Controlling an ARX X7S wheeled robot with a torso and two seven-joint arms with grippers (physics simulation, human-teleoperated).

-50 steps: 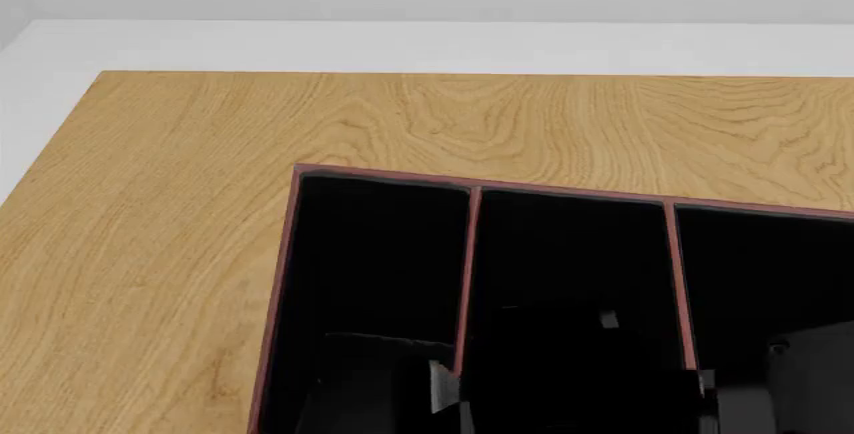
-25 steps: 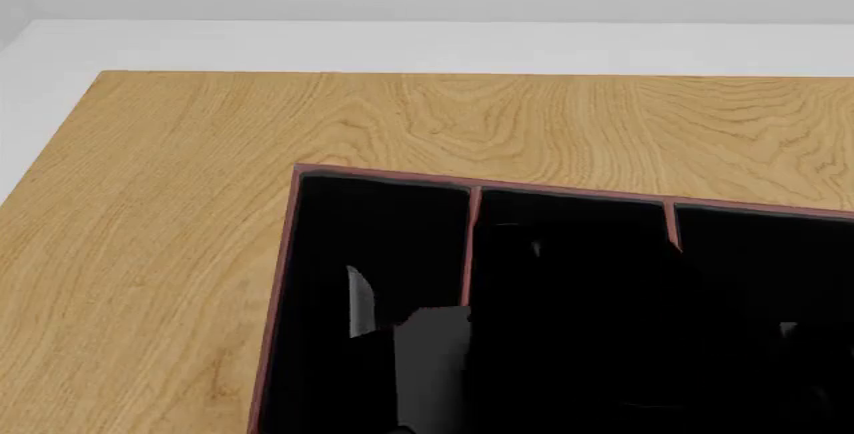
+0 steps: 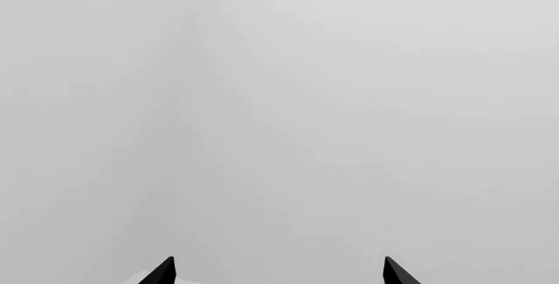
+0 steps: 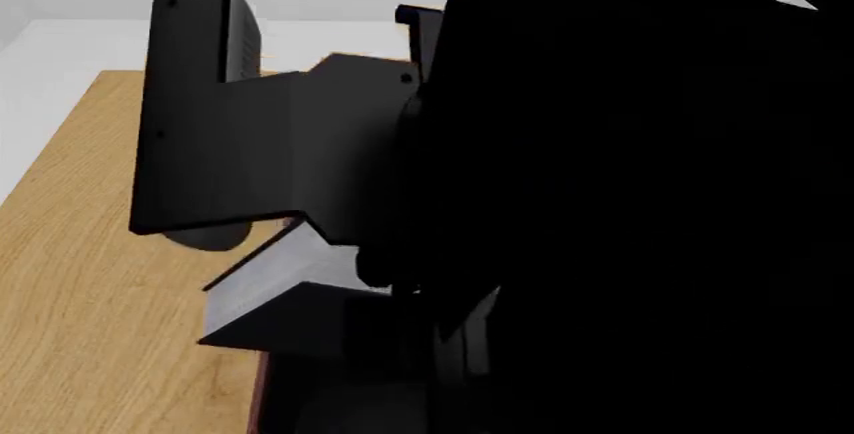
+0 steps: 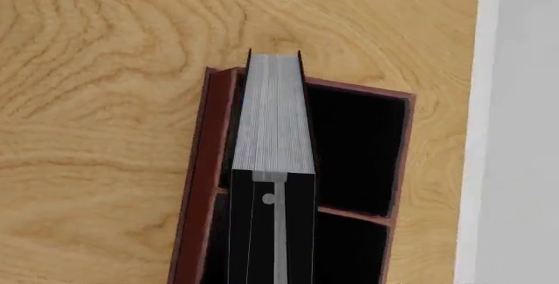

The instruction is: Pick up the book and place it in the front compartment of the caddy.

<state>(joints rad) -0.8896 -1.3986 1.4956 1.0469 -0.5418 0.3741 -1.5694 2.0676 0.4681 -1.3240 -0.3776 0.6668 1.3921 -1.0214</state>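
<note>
In the right wrist view my right gripper [image 5: 274,189] is shut on the black book [image 5: 273,114], whose grey-white page edge faces the camera. The book hangs over the red-brown caddy [image 5: 199,166], along one long wall, and its far end reaches just past the caddy's end wall. Beside it lies a squarish black cell, the end compartment [image 5: 357,146], closed by a short cross divider [image 5: 354,215]. My left gripper [image 3: 277,274] is open and empty, with only grey background in front of it. In the head view a sliver of the caddy [image 4: 259,399] shows at the bottom.
Large black arm parts [image 4: 307,154] close to the head camera block most of that view. The wooden table [image 4: 80,254] shows at the left, and its edge [image 5: 478,133] runs next to the caddy in the right wrist view.
The head view showed the caddy's open cells from above. Black arm parts have now risen in front of the camera and cover nearly all of it.
</note>
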